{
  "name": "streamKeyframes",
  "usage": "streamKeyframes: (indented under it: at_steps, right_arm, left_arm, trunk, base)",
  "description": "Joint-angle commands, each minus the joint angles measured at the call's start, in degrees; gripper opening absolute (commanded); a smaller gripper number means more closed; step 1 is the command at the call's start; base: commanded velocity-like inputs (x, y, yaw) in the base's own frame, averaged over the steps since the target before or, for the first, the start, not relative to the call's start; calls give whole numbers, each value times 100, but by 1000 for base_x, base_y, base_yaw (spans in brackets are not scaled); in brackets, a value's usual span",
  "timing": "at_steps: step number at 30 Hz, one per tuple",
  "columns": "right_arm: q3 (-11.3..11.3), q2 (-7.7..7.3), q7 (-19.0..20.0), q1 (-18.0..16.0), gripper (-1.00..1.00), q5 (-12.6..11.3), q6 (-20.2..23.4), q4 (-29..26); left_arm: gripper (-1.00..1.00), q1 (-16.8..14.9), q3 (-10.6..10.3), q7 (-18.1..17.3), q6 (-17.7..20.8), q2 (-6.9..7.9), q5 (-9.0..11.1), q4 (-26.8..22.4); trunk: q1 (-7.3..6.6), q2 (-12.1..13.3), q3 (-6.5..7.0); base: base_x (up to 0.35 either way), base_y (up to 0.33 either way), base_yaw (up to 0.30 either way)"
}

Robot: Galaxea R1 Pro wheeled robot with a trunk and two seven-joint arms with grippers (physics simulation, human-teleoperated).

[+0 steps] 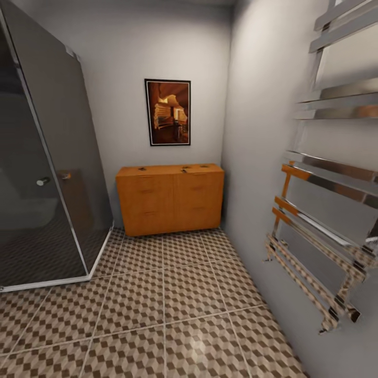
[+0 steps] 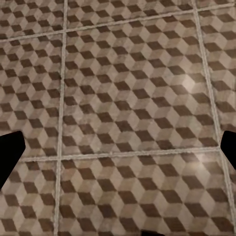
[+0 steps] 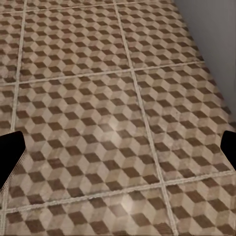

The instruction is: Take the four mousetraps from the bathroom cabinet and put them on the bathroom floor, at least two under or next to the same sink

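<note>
- Head view: cabinet [image 1: 170, 198] against the far wall, drawers shut; small dark mousetraps [image 1: 185, 169] on its top, too tiny to count; framed picture [image 1: 168, 112] above, glass shower [image 1: 44, 157] at left, chrome towel rail [image 1: 328, 210] at right, cube-patterned bathroom floor [image 1: 173, 315] in front.
- Left wrist view: left end effector [image 2: 118, 150] released, fingertips [image 2: 10, 152] spread wide over floor tiles.
- Right wrist view: right end effector [image 3: 118, 150] likewise released, above tiles near the grey wall [image 3: 211, 44].

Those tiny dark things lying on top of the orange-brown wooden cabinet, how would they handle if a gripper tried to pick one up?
The small dark items on the orange-brown wooden cabinet lie low and flat, so they probably won't roll or tip. They look tiny beside the cabinet, so likely light and easily nudged aside. Their material is too small to tell.
</note>
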Motion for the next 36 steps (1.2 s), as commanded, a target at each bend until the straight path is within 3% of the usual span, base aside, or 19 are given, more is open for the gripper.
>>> streamKeyframes:
  at_steps: [1,36]
  right_arm:
    - [2,-1,-22,-2,100,23,-14,3]
    - [2,1,-22,-2,100,23,-14,5]
  left_arm:
    - [100,-5,-2,12,-19,0,0,5]
    - [100,-5,-2,12,-19,0,0,5]
  trunk:
    - [2,-3,-6]
    - [2,-3,-6]
  base:
    - [271,-5,207]
    - [307,-84,46]
